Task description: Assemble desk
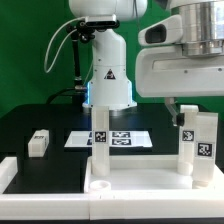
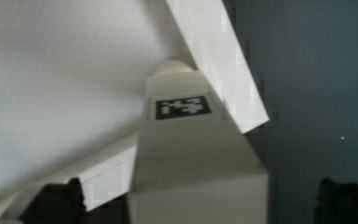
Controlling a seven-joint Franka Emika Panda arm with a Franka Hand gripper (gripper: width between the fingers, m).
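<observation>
**Arm hangs over the right-hand leg, fingers spread**

The arm comes in from the upper right of the exterior view. Its white wrist is level and the gripper points straight down, close above the right leg. In the wrist view the gripper has its dark fingertips held wide apart. The tagged right leg runs between them with a gap on either side, so nothing is pinched.

The rimmed tabletop spans the bottom of the exterior frame. The right leg stands upright on it at lower right, and a second leg stands upright near centre. A third leg lies loose on the black table at middle left. The marker board lies just behind the tabletop.
</observation>
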